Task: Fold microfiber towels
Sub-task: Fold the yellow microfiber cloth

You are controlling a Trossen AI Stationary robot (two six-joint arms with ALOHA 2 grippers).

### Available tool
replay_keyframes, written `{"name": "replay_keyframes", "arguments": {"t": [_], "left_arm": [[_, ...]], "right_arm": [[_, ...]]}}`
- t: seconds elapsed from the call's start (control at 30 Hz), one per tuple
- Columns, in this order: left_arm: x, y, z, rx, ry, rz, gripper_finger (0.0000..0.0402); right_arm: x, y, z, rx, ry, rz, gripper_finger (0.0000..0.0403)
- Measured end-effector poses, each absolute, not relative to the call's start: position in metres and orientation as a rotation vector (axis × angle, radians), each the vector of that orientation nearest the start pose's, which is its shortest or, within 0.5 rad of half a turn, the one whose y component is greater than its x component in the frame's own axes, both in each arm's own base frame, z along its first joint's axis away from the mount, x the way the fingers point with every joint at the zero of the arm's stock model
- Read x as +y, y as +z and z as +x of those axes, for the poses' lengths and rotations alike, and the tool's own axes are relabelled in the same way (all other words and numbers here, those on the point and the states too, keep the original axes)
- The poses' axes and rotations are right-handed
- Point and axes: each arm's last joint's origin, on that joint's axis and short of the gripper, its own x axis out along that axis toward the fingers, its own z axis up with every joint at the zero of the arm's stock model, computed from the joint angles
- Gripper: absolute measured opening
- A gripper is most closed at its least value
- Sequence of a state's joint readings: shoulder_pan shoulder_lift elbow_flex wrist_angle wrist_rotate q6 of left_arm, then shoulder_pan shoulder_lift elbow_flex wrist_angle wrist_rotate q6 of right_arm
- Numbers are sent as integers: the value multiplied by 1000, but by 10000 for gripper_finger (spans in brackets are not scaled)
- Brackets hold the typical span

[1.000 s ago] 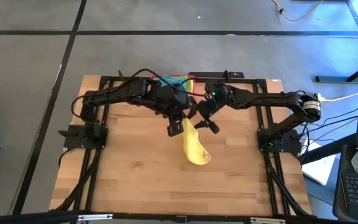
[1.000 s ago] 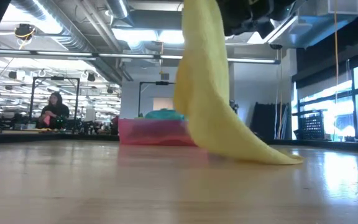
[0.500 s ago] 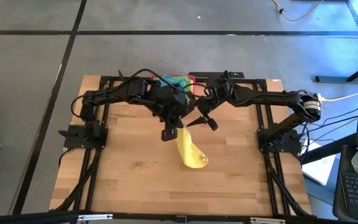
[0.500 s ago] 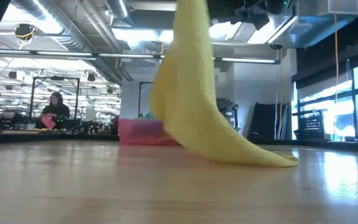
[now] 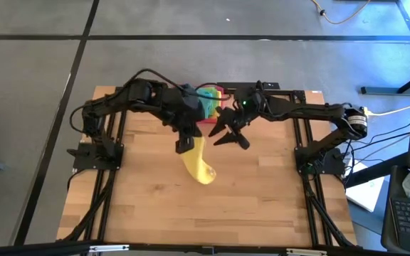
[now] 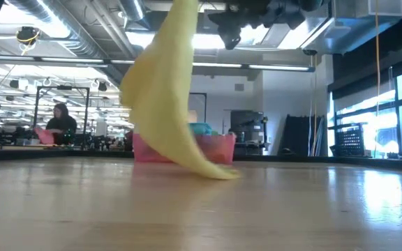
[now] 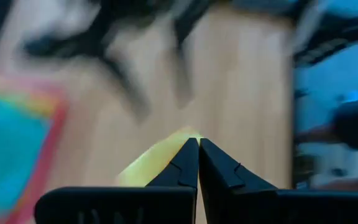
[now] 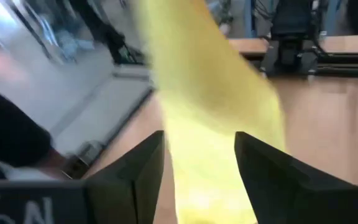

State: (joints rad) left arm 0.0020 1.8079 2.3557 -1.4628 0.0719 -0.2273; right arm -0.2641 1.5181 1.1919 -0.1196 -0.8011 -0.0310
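One yellow towel [image 5: 196, 162] hangs from the left gripper [image 5: 184, 144], whose fingers are pinched closed on its top corner; its long axis runs down and slants away from the pink tray [image 5: 218, 91], and only the low end touches the table [image 5: 148, 192]; the right gripper [image 5: 230, 135] stands just beside the towel, nearer the tray, jaws spread and holding nothing, so it seems the nearer arm to catch a free corner.
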Motion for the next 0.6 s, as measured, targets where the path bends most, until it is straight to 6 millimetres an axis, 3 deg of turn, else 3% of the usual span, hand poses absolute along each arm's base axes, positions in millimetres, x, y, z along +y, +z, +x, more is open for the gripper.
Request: {"name": "replay_keyframes", "arguments": {"t": [0.13, 0.27, 0.4, 0.6], "left_arm": [[-10, 486, 319, 706, -164, -293, 0], [-17, 508, 312, 562, -299, -381, 0], [-25, 508, 293, 652, -313, -435, 0], [-39, 482, 276, 984, -200, -417, 0]], "right_arm": [[-64, 307, 334, 357, 458, 27, 197], [-68, 325, 337, 290, 369, 75, 197], [-69, 329, 338, 262, 358, 46, 197], [-67, 326, 339, 280, 376, 37, 197]]}}
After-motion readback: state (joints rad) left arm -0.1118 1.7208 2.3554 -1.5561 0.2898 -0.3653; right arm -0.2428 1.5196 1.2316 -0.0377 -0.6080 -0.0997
